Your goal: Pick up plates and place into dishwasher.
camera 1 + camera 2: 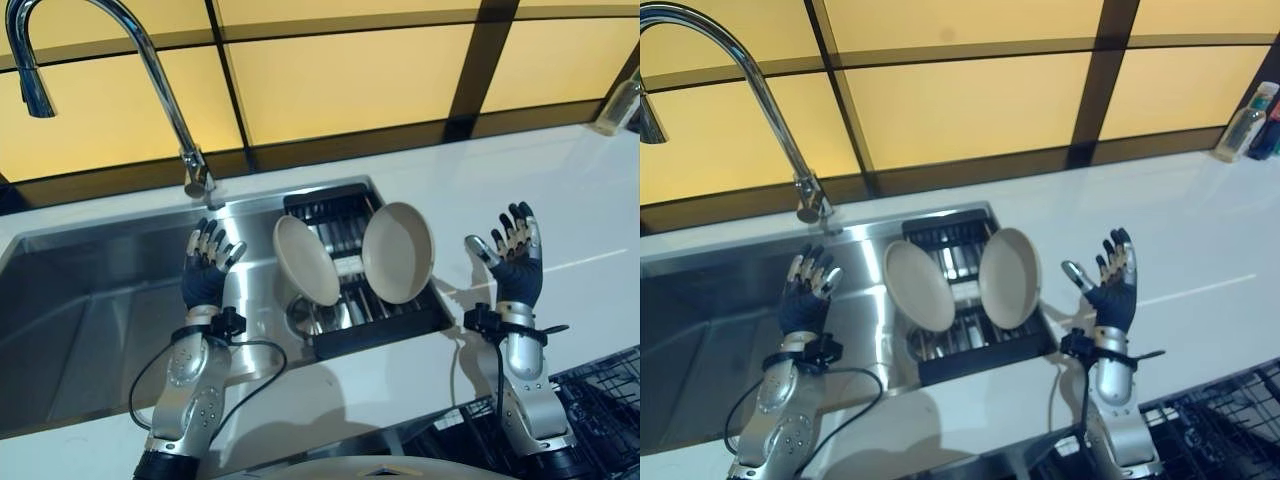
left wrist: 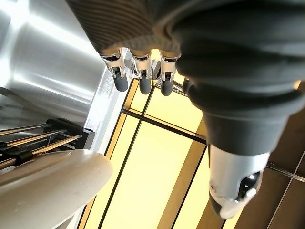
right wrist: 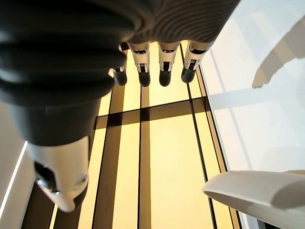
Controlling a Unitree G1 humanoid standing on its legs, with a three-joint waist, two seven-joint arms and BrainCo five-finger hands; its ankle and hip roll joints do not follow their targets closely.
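Standing on edge in a black dish rack (image 1: 400, 325) set in the sink (image 1: 90, 300), two beige plates lean opposite ways: left plate (image 1: 306, 260) tilts toward the left hand, right plate (image 1: 398, 252) faces the right hand. Rack sits at the sink's right end, against the white table (image 1: 580, 210).

Left hand (image 1: 205, 270) raised over the sink basin, just left of the left plate, palm facing inward, fingers relaxed and spread, holding nothing, not touching the plate. Left wrist view: fingertips (image 2: 120, 83) loose in a row, thumb apart, left plate's rim (image 2: 52, 186) close below with rack bars beside it.

Right hand (image 1: 512, 255) raised over the table, right of the rack, near the right plate but apart from it, fingers straight and fanned, empty. Right wrist view: fingertips (image 3: 164, 76) loose in a row, right plate's edge (image 3: 257, 191) at the corner.

Chrome tap (image 1: 150, 70) arches over the sink's back edge. Yellow wall panels (image 1: 340, 75) with dark frames behind. Bottle (image 1: 1243, 125) at the table's far right corner. Black wire dishwasher basket (image 1: 600, 410) at lower right, below the table's edge, no plates visible in it.
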